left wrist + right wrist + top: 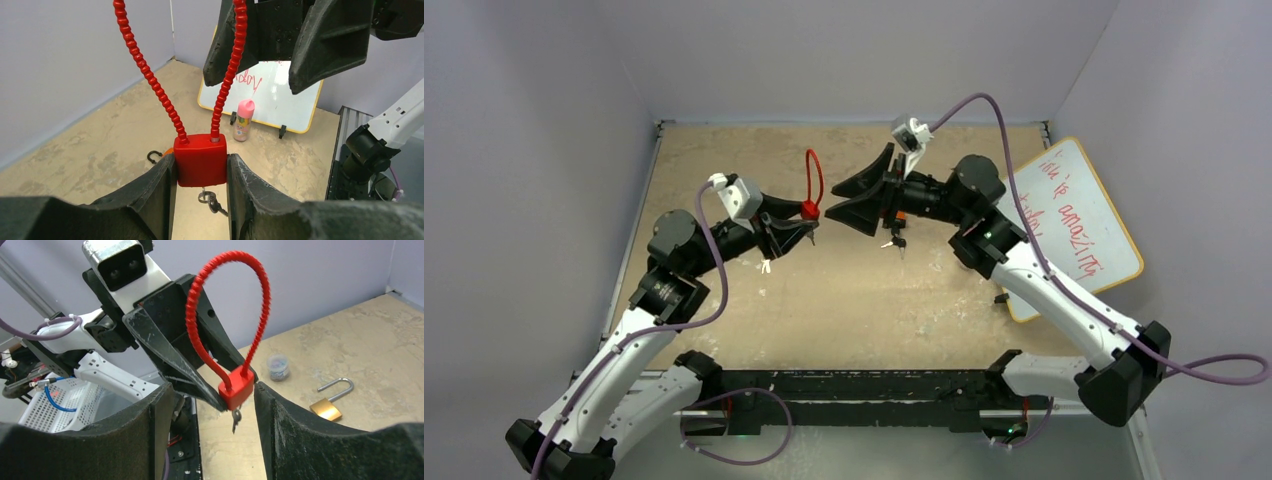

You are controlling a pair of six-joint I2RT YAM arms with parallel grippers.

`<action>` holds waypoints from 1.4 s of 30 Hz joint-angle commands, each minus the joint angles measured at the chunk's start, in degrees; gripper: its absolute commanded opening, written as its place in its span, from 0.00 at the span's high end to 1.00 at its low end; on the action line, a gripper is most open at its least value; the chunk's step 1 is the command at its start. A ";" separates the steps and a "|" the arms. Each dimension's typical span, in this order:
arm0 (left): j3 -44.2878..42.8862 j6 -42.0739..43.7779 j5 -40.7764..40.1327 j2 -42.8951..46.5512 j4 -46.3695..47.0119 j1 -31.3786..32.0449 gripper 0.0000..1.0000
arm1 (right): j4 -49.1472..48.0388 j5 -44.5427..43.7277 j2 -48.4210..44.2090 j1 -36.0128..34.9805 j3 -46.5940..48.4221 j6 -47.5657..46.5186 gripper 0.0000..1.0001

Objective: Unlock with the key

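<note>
My left gripper (807,222) is shut on the body of a red padlock (200,160) with a long ribbed red cable shackle (815,176) standing up in a loop. A small key (212,201) on a ring hangs from the lock's underside; it also shows in the right wrist view (235,417). My right gripper (836,200) is open, its fingers spread just right of the lock (237,389). The lock sits just left of the right fingertips, not between them.
A brass padlock (327,407) with an open steel shackle lies on the table. A small jar (278,367) stands behind it. A pink-capped bottle (243,120) stands before a whiteboard (1075,225) at the right. More keys (896,241) lie under my right gripper.
</note>
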State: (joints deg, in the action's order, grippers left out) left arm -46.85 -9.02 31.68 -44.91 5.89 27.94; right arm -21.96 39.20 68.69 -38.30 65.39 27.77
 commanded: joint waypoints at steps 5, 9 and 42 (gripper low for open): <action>-1.81 -2.94 0.07 0.28 1.38 0.27 1.00 | 4.52 -7.64 5.70 -4.24 9.14 -4.86 0.44; -1.46 -2.59 1.03 0.18 0.30 0.27 1.00 | 3.73 -10.59 6.75 -4.24 10.30 -5.04 0.88; 7.32 -5.66 -26.43 -4.67 -20.35 0.20 1.00 | 31.21 -54.59 -9.20 -1.60 6.93 -11.32 0.32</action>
State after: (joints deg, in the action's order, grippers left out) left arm -38.94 -10.63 7.07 -48.47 -18.70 27.90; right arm 11.99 -8.71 62.08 -39.81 71.13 18.72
